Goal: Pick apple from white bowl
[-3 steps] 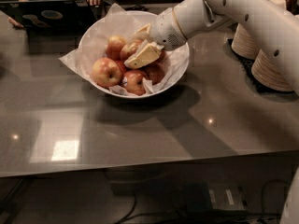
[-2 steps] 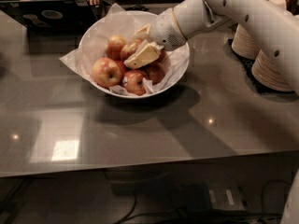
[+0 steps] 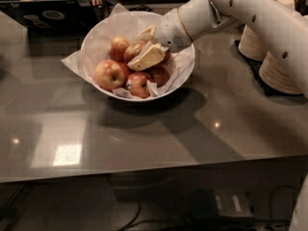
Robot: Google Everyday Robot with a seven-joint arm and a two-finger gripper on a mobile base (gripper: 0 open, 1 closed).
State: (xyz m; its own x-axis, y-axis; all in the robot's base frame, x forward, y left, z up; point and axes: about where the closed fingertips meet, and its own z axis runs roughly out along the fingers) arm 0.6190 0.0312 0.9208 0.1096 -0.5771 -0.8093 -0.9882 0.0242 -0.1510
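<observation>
The gripper [image 3: 140, 49] is down in the white bowl [image 3: 183, 74], right over the apple [image 3: 130, 52] in the middle, but I cannot tell if it holds it.

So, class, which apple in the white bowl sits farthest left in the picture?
The big red-yellow apple at the bowl's left front; the other apples lie nearer the gripper, which reaches into the bowl.
</observation>
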